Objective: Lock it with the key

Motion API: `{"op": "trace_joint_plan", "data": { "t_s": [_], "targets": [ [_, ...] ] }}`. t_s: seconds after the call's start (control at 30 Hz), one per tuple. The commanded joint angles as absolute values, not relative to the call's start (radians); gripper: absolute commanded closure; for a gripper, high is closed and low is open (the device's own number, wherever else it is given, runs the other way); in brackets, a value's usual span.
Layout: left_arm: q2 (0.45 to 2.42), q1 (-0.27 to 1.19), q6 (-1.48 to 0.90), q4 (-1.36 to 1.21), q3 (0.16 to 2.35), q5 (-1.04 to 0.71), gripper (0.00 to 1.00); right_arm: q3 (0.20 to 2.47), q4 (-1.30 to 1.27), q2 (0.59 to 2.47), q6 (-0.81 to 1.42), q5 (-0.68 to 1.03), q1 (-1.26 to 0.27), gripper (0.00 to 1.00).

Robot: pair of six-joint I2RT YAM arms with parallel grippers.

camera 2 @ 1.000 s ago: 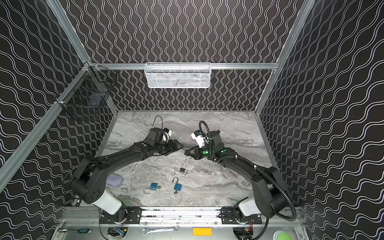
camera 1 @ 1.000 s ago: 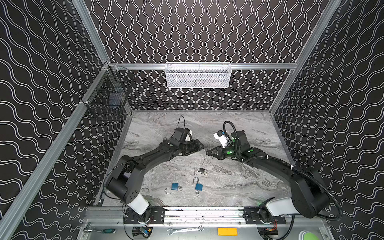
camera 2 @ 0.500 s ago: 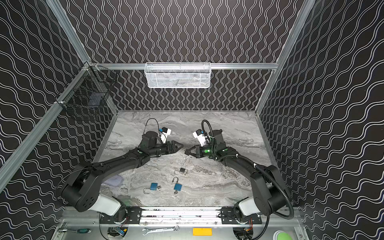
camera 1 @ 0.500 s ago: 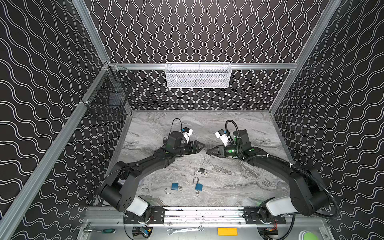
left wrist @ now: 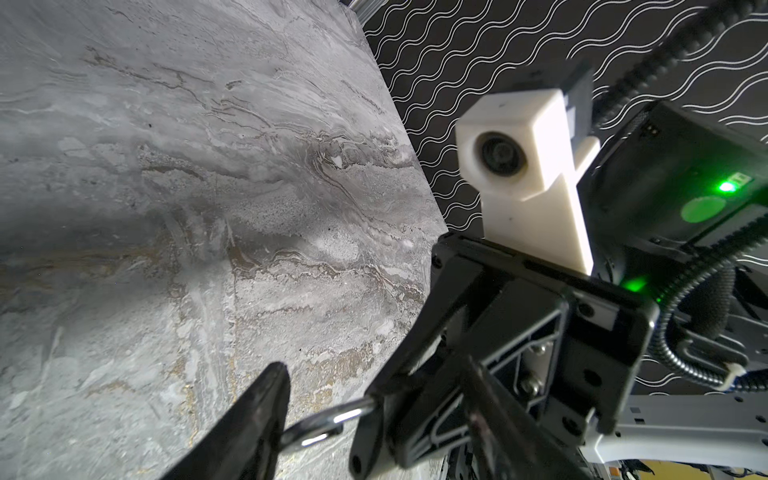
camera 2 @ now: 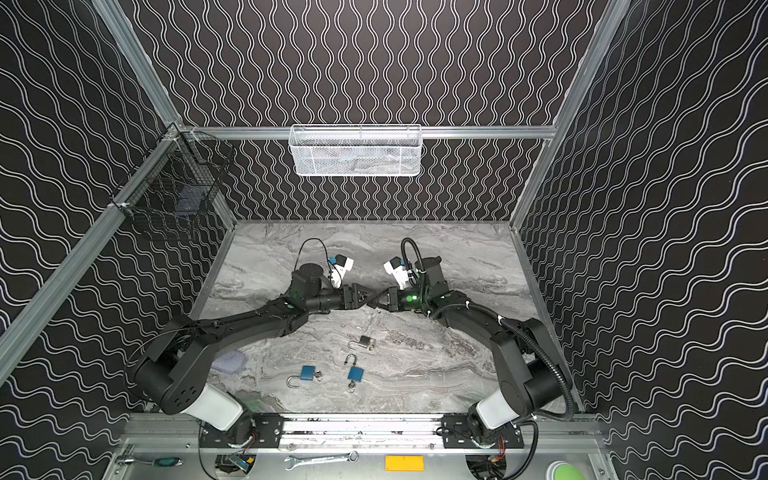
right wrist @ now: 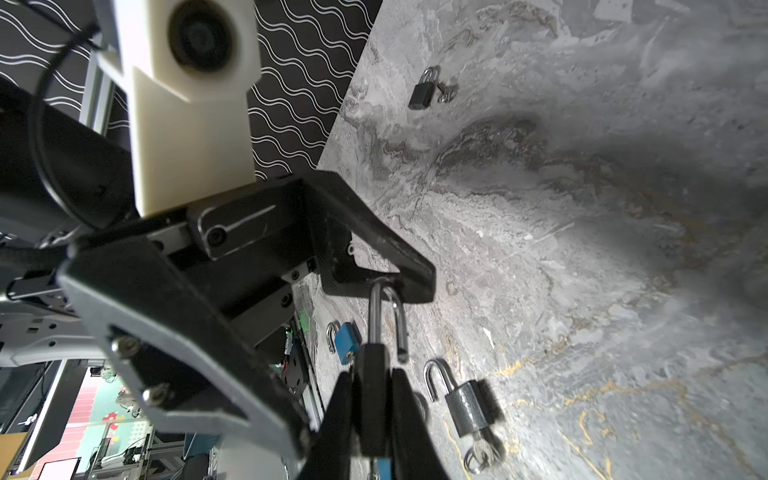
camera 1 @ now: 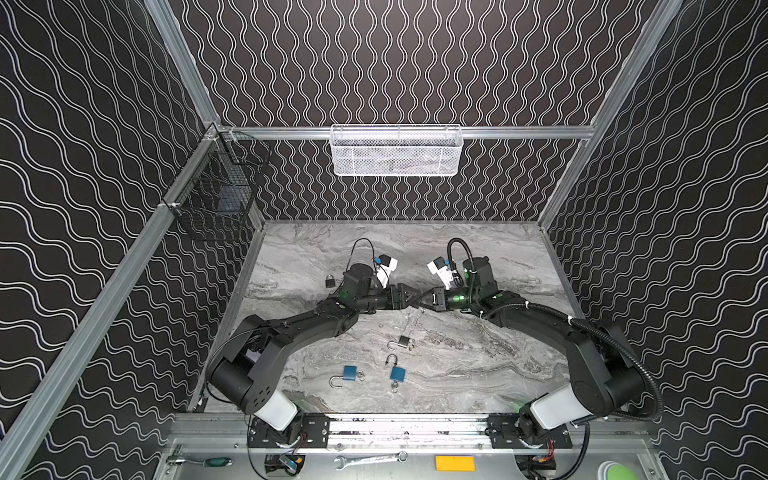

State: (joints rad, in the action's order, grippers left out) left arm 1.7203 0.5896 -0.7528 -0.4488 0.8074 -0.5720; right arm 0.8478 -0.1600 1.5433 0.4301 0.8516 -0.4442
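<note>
A dark padlock [right wrist: 371, 395] is shown clamped by its body in the tightly closed right gripper [camera 1: 424, 300], held clear of the marble table [right wrist: 582, 249], with its silver shackle [right wrist: 387, 316] swung open straight ahead into the spread, unclenched left gripper [camera 1: 412, 298], one finger [right wrist: 386, 253] laid against the bend.

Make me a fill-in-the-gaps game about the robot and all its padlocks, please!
The right tool is shut on a padlock whose shackle is ____.
The mesh basket hanging on the back wall is coloured ____.
The two front padlocks lying on the table are coloured ____.
Missing words: open; white; blue.
</note>
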Motion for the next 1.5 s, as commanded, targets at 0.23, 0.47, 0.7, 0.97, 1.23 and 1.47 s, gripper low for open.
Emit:
{"op": "trace_joint_plan", "data": {
  "t_s": [0.23,0.47,0.7,0.97,1.23,1.47],
  "targets": [
    [1.686,0.592,-0.693,-0.387,0.828,-0.582,0.36,0.865,-0.212,1.566,0.436,0.862,-0.445,0.95],
    [1.674,0.572,-0.693,-0.378,0.813,-0.574,0.38,0.865,-0.193,1.559,0.423,0.858,-0.445,0.95],
    [1.669,0.543,-0.670,-0.357,0.800,-0.573,0.38,0.859,-0.199,1.542,0.428,0.867,-0.446,0.94],
    [1.661,0.514,-0.693,-0.421,0.767,-0.614,0.42,0.857,-0.191,1.539,0.423,0.867,-0.446,0.94],
    [1.677,0.505,-0.736,-0.496,0.758,-0.667,0.48,0.858,-0.187,1.541,0.423,0.871,-0.446,0.93],
    [1.678,0.499,-0.724,-0.482,0.763,-0.681,0.56,0.859,-0.181,1.535,0.416,0.874,-0.445,0.93]
  ]
}}
